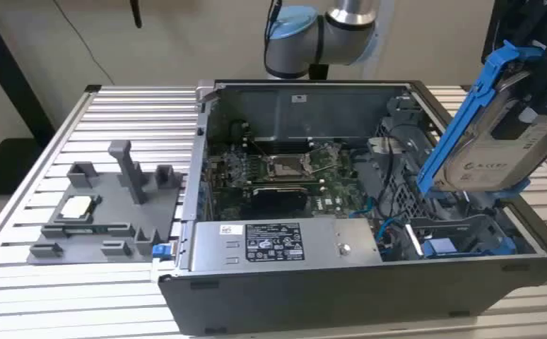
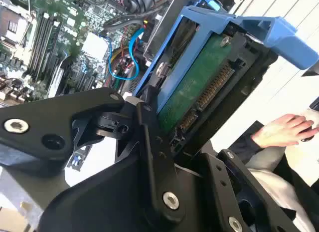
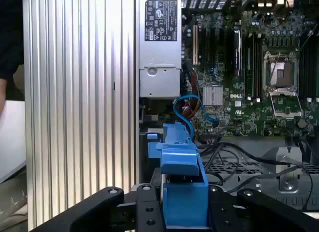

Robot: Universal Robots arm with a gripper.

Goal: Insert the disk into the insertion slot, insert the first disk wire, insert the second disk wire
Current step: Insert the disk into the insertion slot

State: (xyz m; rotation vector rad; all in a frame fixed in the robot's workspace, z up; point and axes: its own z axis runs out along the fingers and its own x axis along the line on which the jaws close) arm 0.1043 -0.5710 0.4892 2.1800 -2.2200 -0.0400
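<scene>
Black links of my gripper [image 3: 182,204] filling foreground, jaws closing on blue carrier of disk [image 3: 179,162]. Am holding disk tilted in air, connector edge showing. Insertion slot [image 1: 462,236] lying below jaws, apart from disk. Power-supply box [image 1: 264,244] sitting farther from jaws, inside computer case [image 1: 349,296]. Person's hand [image 2: 284,129] resting off to the side of jaws.

- Black gripper [image 3: 184,204] clamps the blue-framed disk [image 3: 179,159] from both sides.
- Beyond it are a green motherboard [image 3: 249,82] and a grey power-supply box [image 3: 159,47].
- A ribbed metal table [image 3: 79,107] lies beside the box.
</scene>
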